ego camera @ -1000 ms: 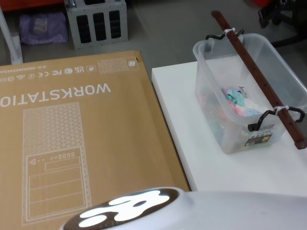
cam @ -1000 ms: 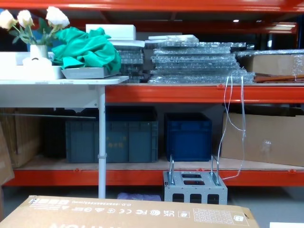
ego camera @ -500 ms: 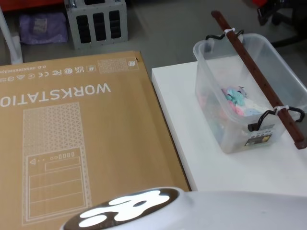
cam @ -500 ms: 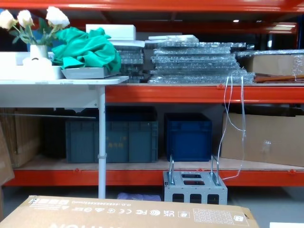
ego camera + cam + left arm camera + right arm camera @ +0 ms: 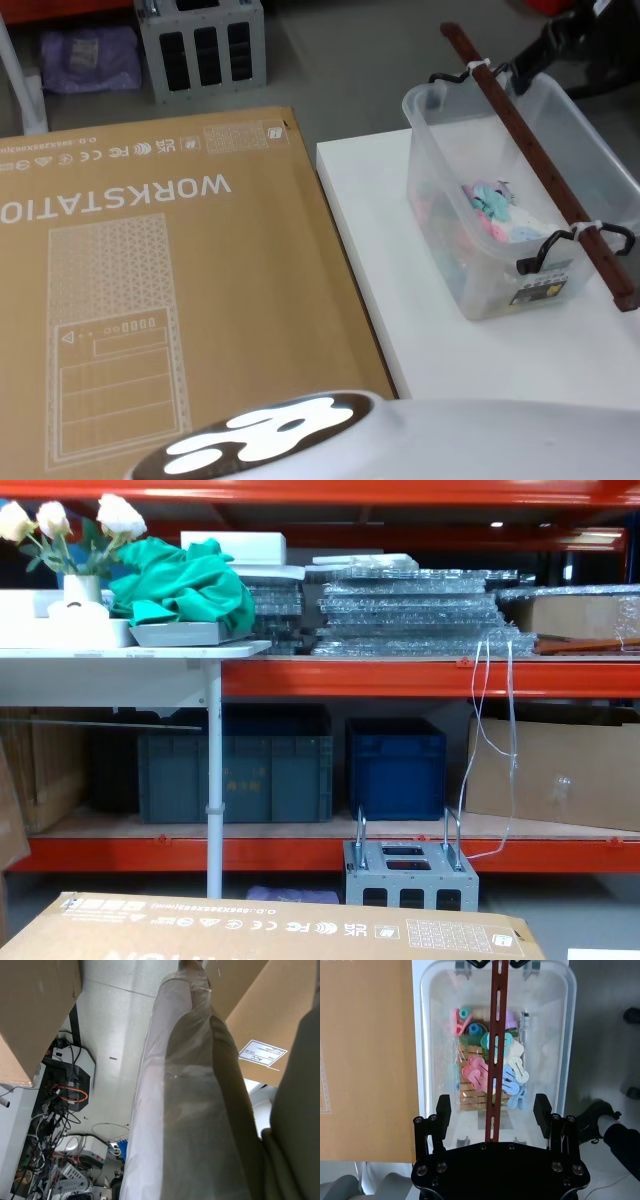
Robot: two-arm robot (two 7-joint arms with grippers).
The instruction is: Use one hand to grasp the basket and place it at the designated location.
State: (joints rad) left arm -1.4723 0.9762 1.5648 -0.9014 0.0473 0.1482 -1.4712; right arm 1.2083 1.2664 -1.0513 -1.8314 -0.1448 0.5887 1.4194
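The basket (image 5: 520,190) is a clear frosted bin standing on the white table (image 5: 400,290) at the right. A long reddish-brown bar handle (image 5: 535,155) is zip-tied across its top, and coloured clips lie inside. My right gripper (image 5: 545,50) shows dark at the top right of the head view, high above the basket's far end. In the right wrist view the right gripper (image 5: 492,1110) hangs open above the basket (image 5: 435,1035), holding nothing. The handle (image 5: 495,1050) runs down the middle between its two fingers (image 5: 443,1110).
A large cardboard box (image 5: 150,280) printed "WORKSTATION" lies left of the white table, close against its edge. On the floor behind stands a grey metal block (image 5: 200,45). Orange shelving (image 5: 400,675) with dark blue crates (image 5: 395,765) lies beyond.
My right gripper has come into the head view at the top right, above the basket's far end. The basket has not moved.
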